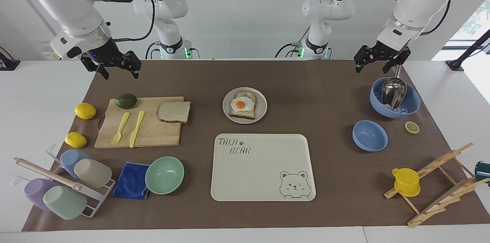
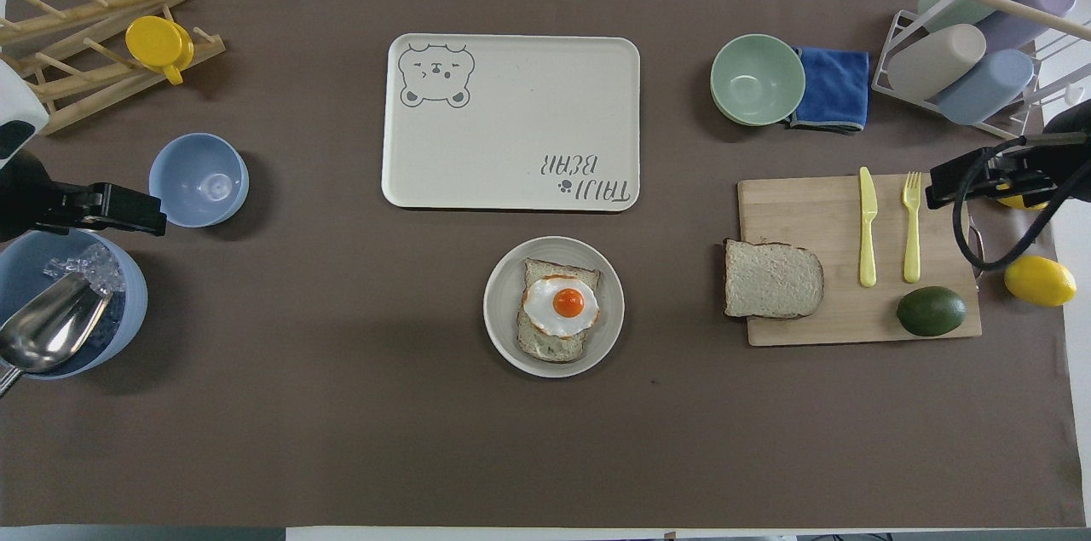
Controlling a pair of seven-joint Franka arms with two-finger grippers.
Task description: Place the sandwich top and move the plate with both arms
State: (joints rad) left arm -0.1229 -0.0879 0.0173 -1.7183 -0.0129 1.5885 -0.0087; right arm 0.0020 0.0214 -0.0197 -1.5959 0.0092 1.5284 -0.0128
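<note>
The sandwich top (image 1: 174, 111) is a plain bread slice lying on the wooden cutting board (image 1: 153, 136), at the board's edge toward the table's middle; it also shows in the overhead view (image 2: 773, 279). The plate (image 1: 262, 111) sits mid-table and holds a bread slice topped with a fried egg (image 1: 242, 104); the overhead view shows both the plate (image 2: 503, 328) and the egg (image 2: 562, 307). My right gripper (image 1: 120, 72) is open and empty, raised over the mat beside the board's corner. My left gripper (image 1: 370, 67) is open and empty, raised by the blue ice bowl (image 1: 411, 105).
The bear tray (image 1: 264, 166) lies farther from the robots than the plate. An avocado (image 1: 126, 100), a fork and a knife lie on the board, with two lemons beside it. A mint bowl (image 1: 164, 174), a blue cloth, a cup rack, a small blue bowl (image 1: 369, 135) and a wooden rack stand around.
</note>
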